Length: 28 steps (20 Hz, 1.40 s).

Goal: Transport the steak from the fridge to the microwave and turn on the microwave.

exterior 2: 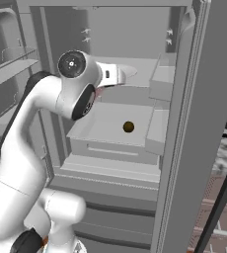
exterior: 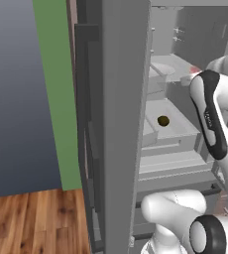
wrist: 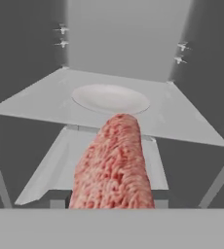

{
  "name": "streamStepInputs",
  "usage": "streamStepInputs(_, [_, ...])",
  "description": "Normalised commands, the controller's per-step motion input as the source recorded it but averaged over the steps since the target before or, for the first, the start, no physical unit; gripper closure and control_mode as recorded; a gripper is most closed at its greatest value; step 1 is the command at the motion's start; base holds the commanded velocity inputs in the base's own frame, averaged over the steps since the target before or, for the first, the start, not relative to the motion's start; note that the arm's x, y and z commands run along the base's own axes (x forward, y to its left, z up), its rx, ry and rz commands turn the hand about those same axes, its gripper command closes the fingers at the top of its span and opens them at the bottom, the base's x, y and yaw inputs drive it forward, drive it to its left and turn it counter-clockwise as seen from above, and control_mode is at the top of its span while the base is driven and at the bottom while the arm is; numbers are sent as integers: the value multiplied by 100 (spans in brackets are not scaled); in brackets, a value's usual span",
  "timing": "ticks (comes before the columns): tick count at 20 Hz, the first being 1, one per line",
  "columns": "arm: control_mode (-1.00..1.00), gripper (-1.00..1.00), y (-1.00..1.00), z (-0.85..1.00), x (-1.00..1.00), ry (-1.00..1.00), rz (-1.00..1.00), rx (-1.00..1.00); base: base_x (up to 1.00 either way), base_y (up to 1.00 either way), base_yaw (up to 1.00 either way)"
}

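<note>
The steak (wrist: 114, 165) is seen clamped in the tool, held just off the fridge (exterior: 121, 124) shelf, with a white plate (wrist: 110, 98) lying at 12 o'clock beyond it.

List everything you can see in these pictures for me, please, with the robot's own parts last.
fridge: one, grey, door open, pale shelves and drawers inside.
steak: one, pinkish-red, close before the hand camera, off the shelf, seemingly held.
plate: one, white, empty, on the upper shelf.
round item: one, dark brown-yellow, in the tray below that shelf.
wall: blue-grey with a green strip, left of the fridge.
floor: wooden, brown, below the wall.
arm: one, white with dark joints, reaching into the fridge.
gripper: one, at the upper shelf; its fingertips show on either side of the steak.
</note>
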Motion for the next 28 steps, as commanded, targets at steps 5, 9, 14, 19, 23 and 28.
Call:
streamStepInputs(5, [-100,100,6,17,-45,3,-2,0,0,0,0])
streamStepInputs(9, [-100,100,7,8,-44,0,0,0,0,0,0])
streamStepInputs(14, [-100,100,5,4,-42,0,0,0,0,0,0])
streamStepInputs(19, [-100,100,13,4,-36,0,0,0,0,0,0])
streamStepInputs(23, [-100,100,8,7,-33,1,0,0,0,0,0])
streamStepInputs(28, [-100,100,1,9,-37,3,0,0,0,0,0])
